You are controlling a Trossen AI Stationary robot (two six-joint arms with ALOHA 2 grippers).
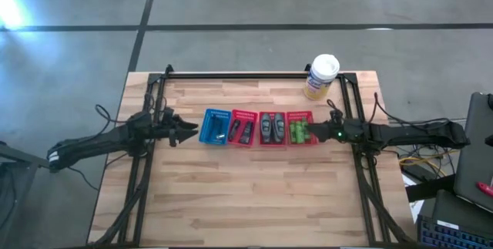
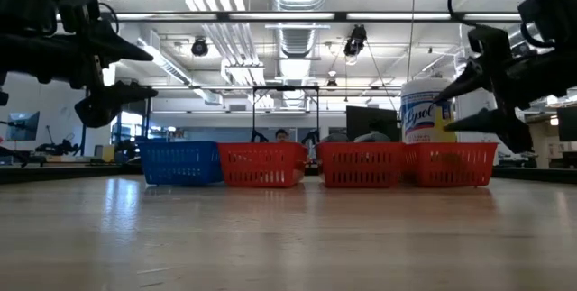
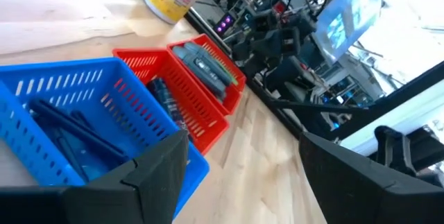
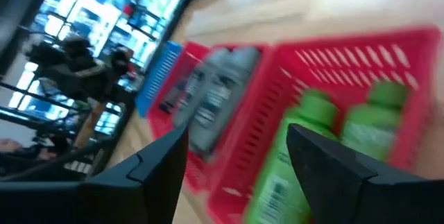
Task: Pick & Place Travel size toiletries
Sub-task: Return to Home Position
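Lying parallel in red basket (image 1: 300, 112), green bottles (image 1: 299, 132), long axes front-to-back.

"Lysol" brand on white-lidded canister (image 2: 431, 109)

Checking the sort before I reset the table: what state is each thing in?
Blue basket, holds thin dark items.
Left red basket, holds dark packets.
Middle red basket, holds grey pieces.
Right red basket, holds green bottles.
Canister, upright, lid on.
Left gripper, open, empty, beside blue basket.
Right gripper, open, empty, by right red basket.
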